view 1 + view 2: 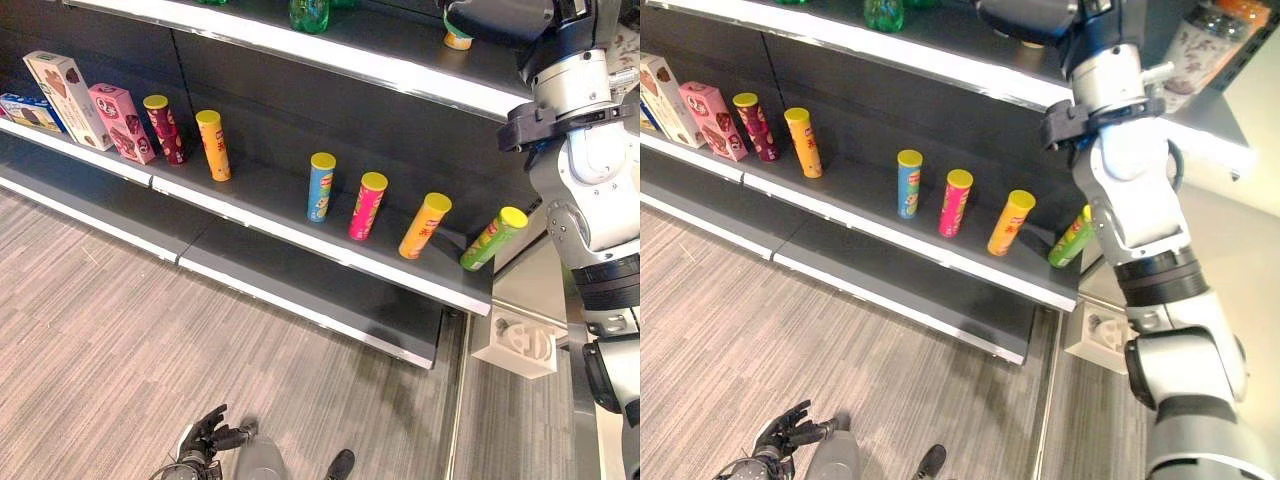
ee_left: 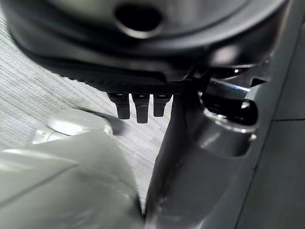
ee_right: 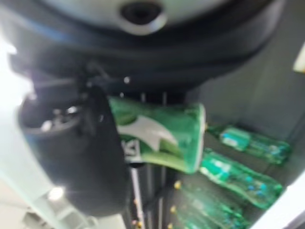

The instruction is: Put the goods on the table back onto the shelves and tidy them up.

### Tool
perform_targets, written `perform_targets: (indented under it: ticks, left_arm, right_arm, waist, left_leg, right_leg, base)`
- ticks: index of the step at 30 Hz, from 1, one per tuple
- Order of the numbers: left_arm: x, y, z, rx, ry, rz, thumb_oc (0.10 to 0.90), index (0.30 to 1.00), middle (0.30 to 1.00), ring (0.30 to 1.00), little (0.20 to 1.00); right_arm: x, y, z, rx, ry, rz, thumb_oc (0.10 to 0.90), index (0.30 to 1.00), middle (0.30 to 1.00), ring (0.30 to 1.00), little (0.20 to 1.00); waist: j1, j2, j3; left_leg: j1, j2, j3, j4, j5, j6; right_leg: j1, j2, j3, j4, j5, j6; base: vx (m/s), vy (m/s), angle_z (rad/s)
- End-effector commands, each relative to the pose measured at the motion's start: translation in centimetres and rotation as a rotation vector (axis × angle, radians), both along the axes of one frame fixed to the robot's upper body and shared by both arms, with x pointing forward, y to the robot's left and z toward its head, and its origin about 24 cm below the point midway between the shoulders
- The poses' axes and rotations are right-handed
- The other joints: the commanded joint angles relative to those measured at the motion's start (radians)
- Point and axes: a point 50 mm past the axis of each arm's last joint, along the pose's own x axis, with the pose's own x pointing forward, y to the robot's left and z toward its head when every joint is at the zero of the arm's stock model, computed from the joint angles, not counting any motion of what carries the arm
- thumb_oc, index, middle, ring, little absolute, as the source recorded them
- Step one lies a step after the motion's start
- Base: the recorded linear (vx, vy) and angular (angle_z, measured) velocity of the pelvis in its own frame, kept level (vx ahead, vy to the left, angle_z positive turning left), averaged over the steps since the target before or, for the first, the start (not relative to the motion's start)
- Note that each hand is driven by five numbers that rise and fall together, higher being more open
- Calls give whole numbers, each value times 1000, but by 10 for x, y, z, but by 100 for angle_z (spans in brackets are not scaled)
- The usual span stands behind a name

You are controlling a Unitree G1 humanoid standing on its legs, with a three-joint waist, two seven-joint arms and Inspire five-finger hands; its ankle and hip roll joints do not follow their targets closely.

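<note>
So we've got a big dark shelf unit (image 1: pixel 280 110) with silver-edged boards running across the whole scene, standing on grey wood-look floor (image 1: pixel 100 320). On the middle shelf (image 1: pixel 270 190) there's a row of goods: at the far left a blue box (image 1: pixel 25 110), a tall white box (image 1: pixel 68 98) and a pink box (image 1: pixel 122 122), all close together, then a dark red tube (image 1: pixel 165 128) just beside the pink box and an orange tube (image 1: pixel 213 145) next to that. Further right, spaced apart, we see a blue tube (image 1: pixel 320 187), a pink tube (image 1: pixel 367 205), an orange-yellow tube (image 1: pixel 425 225) and a green tube (image 1: pixel 493 238) that tilts hard toward the shelf's right end; all of them have yellow lids. Our right arm reaches up to the top shelf (image 1: pixel 400 50), and in the right wrist view the right robot hand (image 3: pixel 86 157) is curled round a green can (image 3: pixel 157 136), with green bottles (image 3: pixel 238 162) standing on the shelf behind it. A green bottle (image 1: pixel 309 14) also stands further left on that top shelf. A small white box (image 1: pixel 515 345) sits on the floor by the shelf's right end. The left robot hand (image 1: pixel 212 432) hangs low above the floor, fingers relaxed and spread, holding nothing.
</note>
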Motion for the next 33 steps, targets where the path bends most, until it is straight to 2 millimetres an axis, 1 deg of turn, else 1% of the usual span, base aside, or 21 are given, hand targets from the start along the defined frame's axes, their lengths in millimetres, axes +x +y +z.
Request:
perform_targets:
  ticks: [1, 2, 3, 6, 8, 10, 13, 16, 17, 18, 19, 20, 22, 23, 25, 26, 32, 33]
  left_arm:
    - [-14, 17, 3, 79, 36, -66, 800, 900, 900, 900, 900]
    - [-14, 17, 3, 71, 33, -61, 800, 900, 900, 900, 900]
    - [-14, 19, 4, 74, 33, -63, 800, 900, 900, 900, 900]
    - [-14, 23, 4, 89, 38, -60, 800, 900, 900, 900, 900]
    - [-9, 24, 9, 83, 0, -40, 800, 900, 900, 900, 900]
    - [-1, 19, 13, 64, -49, -35, 800, 900, 900, 900, 900]
    - [4, 11, 13, 51, -60, -56, 800, 900, 900, 900, 900]
    - [13, -2, 14, 30, -83, -85, 800, 900, 900, 900, 900]
    - [19, -9, 16, 17, -107, -95, 800, 900, 900, 900, 900]
    - [24, -19, 17, 0, -122, -126, 800, 900, 900, 900, 900]
    - [25, -19, 17, 0, -122, -126, 800, 900, 900, 900, 900]
    - [27, -22, 18, -2, -127, -139, 800, 900, 900, 900, 900]
    - [29, -25, 19, -7, -138, -150, 800, 900, 900, 900, 900]
    - [29, -25, 19, -7, -138, -151, 800, 900, 900, 900, 900]
    - [30, -28, 20, -11, -141, -155, 800, 900, 900, 900, 900]
    - [26, -22, 18, -2, -122, -153, 800, 900, 900, 900, 900]
    - [25, -19, 20, 2, -129, -142, 800, 900, 900, 900, 900]
    - [23, -17, 21, 4, -129, -141, 800, 900, 900, 900, 900]
  right_arm:
    - [-11, -8, 40, 89, -130, 4, 400, 300, 300, 300, 300]
    - [-9, -5, 39, 90, -120, 13, 400, 300, 300, 300, 300]
    - [-7, -1, 38, 85, -111, 13, 400, 300, 300, 300, 300]
    - [2, 3, 34, 77, -73, -4, 400, 300, 300, 300, 300]
    - [7, 6, 34, 55, -52, -29, 400, 300, 300, 300, 300]
    - [15, 7, 34, 56, -20, -55, 400, 300, 300, 300, 300]
    - [25, 7, 33, 22, 20, -116, 400, 300, 300, 300, 300]
    - [32, 3, 34, 17, 46, -173, 400, 300, 300, 300, 300]
    - [34, 4, 34, -6, 56, -191, 400, 300, 300, 300, 300]
    - [38, 1, 34, -9, 69, -225, 400, 300, 300, 300, 300]
    - [38, 1, 34, -10, 69, -226, 400, 300, 300, 300, 300]
    - [38, -5, 36, -16, 65, -269, 400, 300, 300, 300, 300]
    - [38, -9, 38, -10, 59, -292, 400, 300, 300, 300, 300]
    - [38, -9, 38, -10, 59, -292, 400, 300, 300, 300, 300]
    - [40, -18, 38, 3, 73, -336, 400, 300, 300, 300, 300]
    - [40, -21, 39, 4, 73, -349, 400, 300, 300, 300, 300]
    - [43, -19, 36, 21, 85, -354, 400, 300, 300, 300, 300]
    - [46, -21, 32, 27, 105, -375, 400, 300, 300, 300, 300]
  waist:
    - [43, -19, -92]
    - [41, -20, -101]
    - [40, -22, -113]
    - [44, -28, -131]
    - [48, -31, -137]
    - [52, -32, -140]
    - [60, -36, -145]
    - [64, -42, -152]
    - [64, -46, -154]
    - [67, -50, -157]
    - [67, -50, -157]
    - [69, -51, -158]
    - [69, -51, -157]
    - [69, -51, -157]
    - [67, -51, -158]
    - [68, -49, -157]
    - [62, -44, -152]
    - [60, -39, -152]
  left_leg:
    - [75, -60, -11, -4, 71, 51]
    - [89, -69, -14, -25, 66, 57]
    - [116, -77, 0, -54, 65, 63]
    - [139, -98, 22, -70, 51, 82]
    - [145, -109, 31, -70, 40, 96]
    - [153, -119, 39, -70, 31, 108]
    - [156, -128, 44, -70, 23, 117]
    - [159, -133, 44, -70, 18, 121]
    - [160, -133, 43, -70, 16, 122]
    - [162, -134, 38, -70, 14, 125]
    - [162, -135, 37, -70, 14, 125]
    - [162, -136, 32, -70, 13, 125]
    - [160, -136, 28, -70, 14, 125]
    - [159, -136, 27, -70, 14, 125]
    - [159, -136, 25, -70, 13, 125]
    - [159, -136, 23, -70, 13, 125]
    - [162, -135, 26, -70, 11, 126]
    - [164, -135, 26, -70, 9, 127]
  right_leg:
    - [56, -112, 20, 14, -21, 134]
    - [57, -115, 25, 14, -19, 136]
    - [61, -122, 27, 14, -17, 142]
    - [61, -142, 38, 14, -6, 156]
    - [60, -154, 44, 15, 3, 164]
    - [62, -165, 48, 17, 10, 172]
    - [64, -175, 44, 20, 15, 182]
    - [65, -180, 41, 23, 18, 189]
    - [67, -181, 39, 24, 19, 190]
    - [70, -182, 32, 26, 19, 193]
    - [70, -182, 31, 26, 19, 194]
    - [72, -182, 25, 29, 18, 195]
    - [73, -182, 21, 31, 17, 197]
    - [73, -182, 21, 31, 17, 197]
    - [74, -180, 17, 30, 15, 197]
    - [75, -180, 16, 30, 16, 198]
    - [71, -180, 20, 33, 16, 198]
    - [71, -180, 20, 31, 15, 198]
  base:
    - [151, 139, -69]
    - [150, 155, -68]
    - [155, 172, -50]
    - [106, 145, -6]
    - [61, 112, 6]
    - [65, 84, 8]
    - [49, 52, 3]
    - [48, 23, 5]
    - [76, -5, -1]
    - [63, -10, -4]
    - [68, -17, -5]
    - [25, -9, -3]
    - [27, -11, -4]
    - [0, 0, 0]
    - [27, -13, 5]
    - [28, -13, 5]
    - [3, -5, 3]
    - [0, 0, 0]
